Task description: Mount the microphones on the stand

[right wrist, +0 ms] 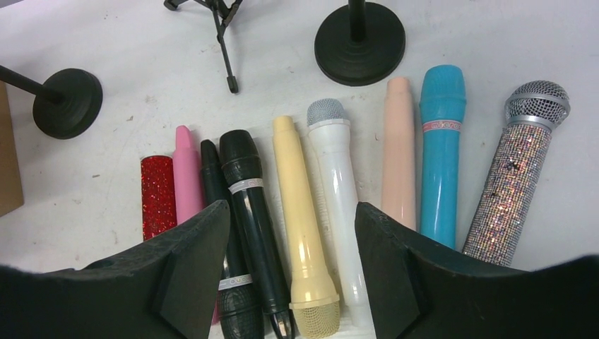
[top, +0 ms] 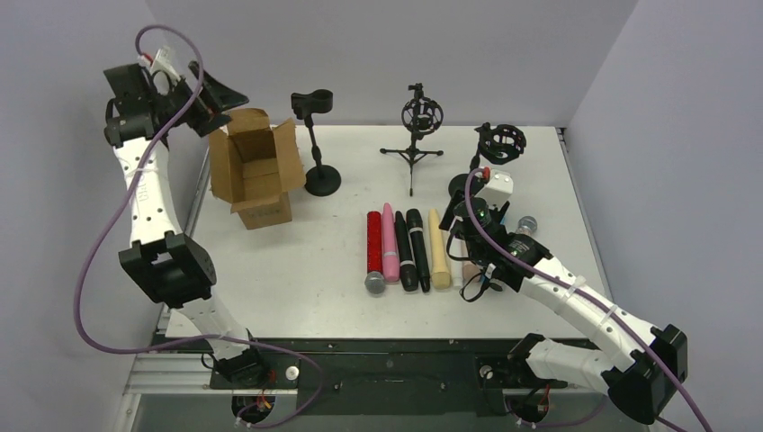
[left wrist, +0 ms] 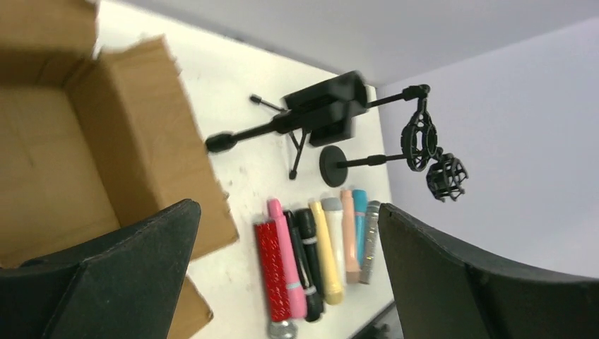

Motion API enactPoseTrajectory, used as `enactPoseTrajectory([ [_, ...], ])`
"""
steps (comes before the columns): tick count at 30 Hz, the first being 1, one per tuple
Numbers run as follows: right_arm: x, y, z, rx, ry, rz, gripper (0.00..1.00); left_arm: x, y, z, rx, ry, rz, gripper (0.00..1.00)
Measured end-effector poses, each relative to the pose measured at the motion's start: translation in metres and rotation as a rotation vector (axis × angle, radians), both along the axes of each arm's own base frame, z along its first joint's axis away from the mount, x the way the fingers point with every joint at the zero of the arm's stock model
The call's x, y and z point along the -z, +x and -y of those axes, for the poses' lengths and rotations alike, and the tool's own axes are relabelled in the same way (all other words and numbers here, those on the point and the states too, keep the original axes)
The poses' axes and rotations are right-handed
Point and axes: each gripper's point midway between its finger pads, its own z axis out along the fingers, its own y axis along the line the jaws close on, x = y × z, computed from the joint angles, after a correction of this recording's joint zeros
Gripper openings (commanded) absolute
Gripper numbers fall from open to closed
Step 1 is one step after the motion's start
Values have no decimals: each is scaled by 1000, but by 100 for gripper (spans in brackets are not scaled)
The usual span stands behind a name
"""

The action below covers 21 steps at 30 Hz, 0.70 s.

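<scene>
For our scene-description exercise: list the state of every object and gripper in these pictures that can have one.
Brown cardboard box: open, flaps up.
Black round-base stand with clip: standing, clip empty.
Black tripod stand with shock mount: standing, empty.
Black round-base stand with shock mount: standing, empty.
Row of nine coloured stick microphones: lying flat, unmounted.
Left gripper: open, holding nothing.
Right gripper: open, over the microphones.

Red glittery microphone [top: 373,241], pink microphone [top: 390,245], two black microphones [top: 417,245] and cream-yellow microphone [top: 438,252] lie side by side on the white table [top: 297,279], the right tool [top: 474,236] low over the row's right end. Behind: three black stands [top: 414,151], an open brown cardboard box [top: 255,171].
</scene>
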Motion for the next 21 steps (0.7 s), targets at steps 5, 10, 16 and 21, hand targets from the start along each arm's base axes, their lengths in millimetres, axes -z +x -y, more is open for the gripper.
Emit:
enactPoseTrajectory([
  [5, -8, -2, 3, -14, -15, 23, 62, -65, 7, 46, 91, 246, 250, 96],
  [10, -22, -6, 6, -29, -6, 60, 60, -90, 19, 71, 141, 351, 388, 96],
  [16, -24, -7, 6, -34, -11, 64, 60, -30, 58, 100, 213, 446, 317, 98],
  [21, -24, -7, 7, -38, -20, 64, 59, 38, 66, 142, 358, 522, 222, 99],
])
